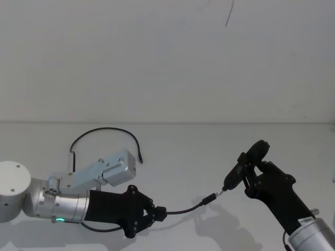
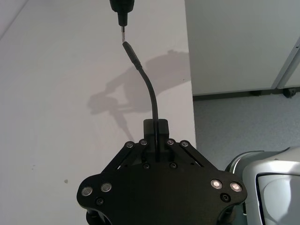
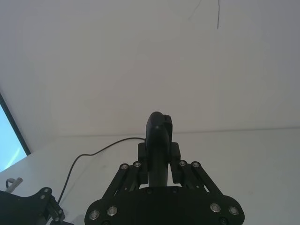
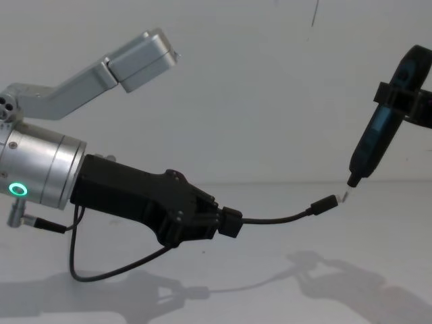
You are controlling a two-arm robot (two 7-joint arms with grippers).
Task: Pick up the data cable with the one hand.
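Cable first: the long thin black data cable [image 1: 184, 210] is pinched near one end by the left gripper [image 1: 159, 212], the black angular two-fingered plastic one on a thick silver wrist with a green glowing ring. Its fingers are pressed together on the cord, which you can see in the left wrist view [image 2: 151, 101] running straight out from between the finger pads [image 2: 161, 127]. From there the short free end arcs up off the white table [image 1: 209, 157], and its small dark metal-tipped plug [image 4: 324, 203] hangs in the air in the chest view, clear of the surface.

Rest of the cord trails back under the left wrist and loops across the table behind the arm, with the other plug [image 1: 140, 157] lying flat farther back.

Right up against the raised plug is the tip of a slim blue-black pen-like tool [image 4: 373, 145], tilted down toward it. I can't tell whether they actually touch, but they're just beside each other. That tool is clamped in the dark right gripper [image 3: 159, 154], whose fingers squeeze it from both sides in the right wrist view, over on the right side of the table.
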